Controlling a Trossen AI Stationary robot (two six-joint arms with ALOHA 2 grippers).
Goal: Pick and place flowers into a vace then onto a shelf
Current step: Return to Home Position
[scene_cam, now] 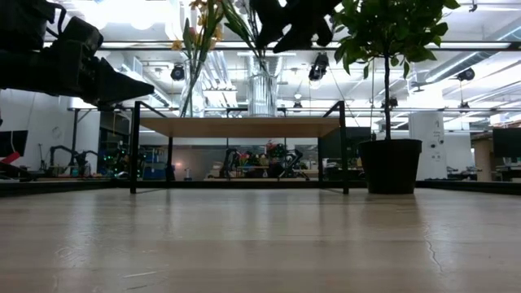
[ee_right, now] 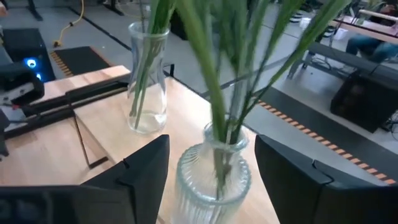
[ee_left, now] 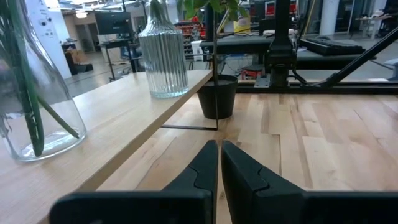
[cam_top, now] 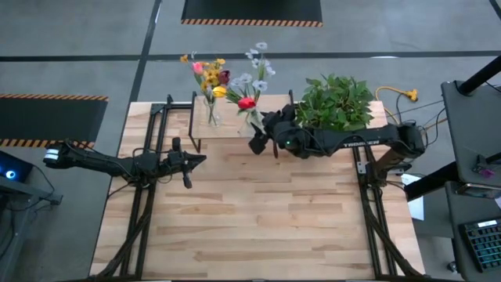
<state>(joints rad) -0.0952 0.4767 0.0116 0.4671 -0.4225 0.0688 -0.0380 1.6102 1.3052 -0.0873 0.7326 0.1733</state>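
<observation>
On shelf (scene_cam: 244, 128) at desk's (cam_top: 266, 211) back edge: two glass vases holding flowers (cam_top: 213, 78). Right pincer (ee_right: 211, 142) partly open, fingers either side of ribbed vase (ee_right: 214, 183). Left pincer (ee_left: 219, 148) closed, empty, above desk just in front of shelf, smooth vase (ee_left: 37, 106) near it.

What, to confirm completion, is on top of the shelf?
The shelf holds two vases of flowers: a smooth vase and a ribbed vase, which the right gripper hovers by, fingers open. From above, that gripper partly covers it.
</observation>
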